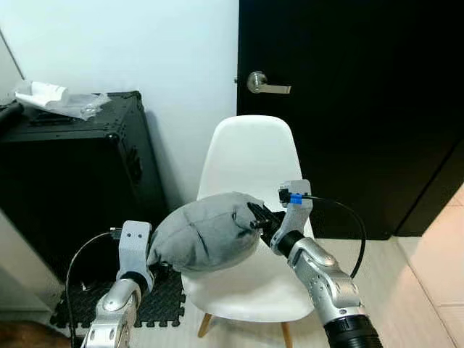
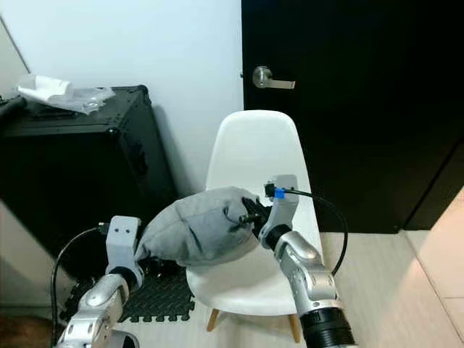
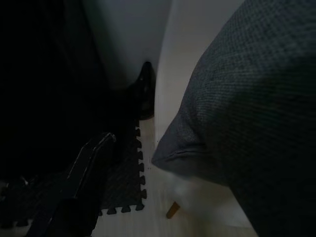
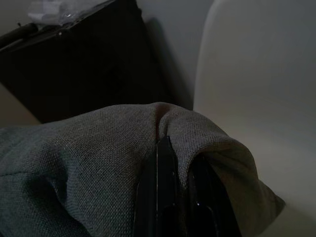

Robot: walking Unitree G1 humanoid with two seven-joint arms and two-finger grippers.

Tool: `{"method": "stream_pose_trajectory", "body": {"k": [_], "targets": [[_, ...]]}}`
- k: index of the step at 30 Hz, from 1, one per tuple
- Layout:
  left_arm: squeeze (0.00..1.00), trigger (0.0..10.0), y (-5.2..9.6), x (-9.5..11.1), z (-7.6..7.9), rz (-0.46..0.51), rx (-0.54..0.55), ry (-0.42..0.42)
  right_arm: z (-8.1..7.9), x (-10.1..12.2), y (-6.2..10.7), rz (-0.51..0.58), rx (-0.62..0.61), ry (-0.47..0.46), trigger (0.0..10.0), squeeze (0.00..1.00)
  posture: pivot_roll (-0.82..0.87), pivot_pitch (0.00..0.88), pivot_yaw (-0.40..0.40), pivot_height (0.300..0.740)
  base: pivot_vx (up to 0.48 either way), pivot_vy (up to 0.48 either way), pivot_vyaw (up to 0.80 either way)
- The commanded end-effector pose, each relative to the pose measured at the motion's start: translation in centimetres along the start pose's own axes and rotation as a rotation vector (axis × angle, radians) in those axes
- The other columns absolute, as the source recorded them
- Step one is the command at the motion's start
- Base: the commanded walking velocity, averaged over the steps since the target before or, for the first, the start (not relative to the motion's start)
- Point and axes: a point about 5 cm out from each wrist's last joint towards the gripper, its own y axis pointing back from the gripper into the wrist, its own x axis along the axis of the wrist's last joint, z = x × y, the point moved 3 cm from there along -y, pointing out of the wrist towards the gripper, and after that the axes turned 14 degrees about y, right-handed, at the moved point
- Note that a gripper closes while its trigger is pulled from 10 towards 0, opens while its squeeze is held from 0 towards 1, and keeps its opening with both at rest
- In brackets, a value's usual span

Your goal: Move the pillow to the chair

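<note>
Two grippers carry the grey pillow (image 1: 205, 232) between them, one at each end, and it hangs tilted, its left end lower than its right. The right gripper (image 1: 259, 217) is clamped on a fold of fabric at the pillow's right end, its black fingers (image 4: 159, 197) pressed together with cloth bunched between them in the right wrist view. The left gripper (image 1: 154, 264) sits at the pillow's lower left end; whether it is pinched on the cloth I cannot tell, since the left wrist view shows one finger (image 3: 86, 173) apart from the pillow's corner and the other is hidden. The pillow is above the front left part of the white chair (image 1: 250, 156) seat, its left half overhanging the seat's left edge, and seems not yet resting on it. The chair stands before a black door (image 1: 348, 109), beside a black case (image 1: 72, 167). Likely the pillow wants shifting right and lowering before release.
</note>
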Motion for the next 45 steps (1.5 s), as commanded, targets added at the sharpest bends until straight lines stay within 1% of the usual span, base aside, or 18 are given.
{"method": "stream_pose_trajectory", "body": {"k": [1,5,7,12,15,21,27,30,38,45], "targets": [[0.0,10.0,-0.7,1.5,1.5,0.064,-0.057,-0.01,-0.9,-0.2,-0.3,0.0,0.038,0.003,10.0,0.0,0.0,0.0,0.024,0.74,0.0,0.0,0.0],[0.0,10.0,-0.8,1.2,1.9,0.051,-0.063,-0.012,-0.6,-1.1,-0.2,-0.034,0.014,0.025,10.0,0.0,0.0,0.0,0.023,0.74,0.0,0.0,0.0],[0.0,10.0,-0.7,0.9,2.2,0.044,-0.07,-0.013,-0.7,-1.4,0.1,-0.03,0.025,0.002,10.0,0.0,0.0,0.0,0.023,0.74,0.0,0.0,0.0],[0.0,10.0,-0.7,0.6,2.4,0.037,-0.08,-0.017,-0.6,-1.5,0.3,-0.024,0.022,0.002,10.0,0.0,0.0,0.0,0.025,0.74,0.0,0.0,0.0],[0.0,10.0,-0.9,0.5,2.7,0.034,-0.09,-0.023,-0.5,-1.8,0.3,-0.042,0.011,0.011,10.0,0.0,0.0,0.0,0.027,0.74,0.0,0.0,0.0],[0.0,10.0,-1.1,0.9,3.0,0.04,-0.104,-0.034,-0.5,-1.8,0.3,-0.033,0.017,0.004,10.0,0.0,0.0,0.0,0.03,0.74,0.0,0.0,0.0],[0.0,10.0,-1.0,1.3,3.3,0.062,-0.121,-0.042,-1.0,-1.4,0.4,-0.001,0.053,-0.017,10.0,0.0,0.0,0.0,0.035,0.74,0.0,0.0,0.0],[0.0,10.0,-1.0,1.7,3.6,0.074,-0.131,-0.039,-1.3,-1.0,0.4,0.024,0.058,-0.026,10.0,0.0,0.0,0.0,0.037,0.74,0.261,0.0,0.0],[0.0,10.0,-1.1,2.4,3.9,0.095,-0.141,-0.037,-1.2,-0.7,0.2,0.031,0.044,-0.022,10.0,0.0,0.0,0.0,0.042,0.74,0.27,0.0,0.0],[0.0,10.0,-1.1,2.3,4.0,0.095,-0.147,-0.033,-1.2,-0.9,0.3,0.027,0.047,-0.018,10.0,0.0,0.0,0.0,0.044,0.74,0.295,0.0,0.0]]}}
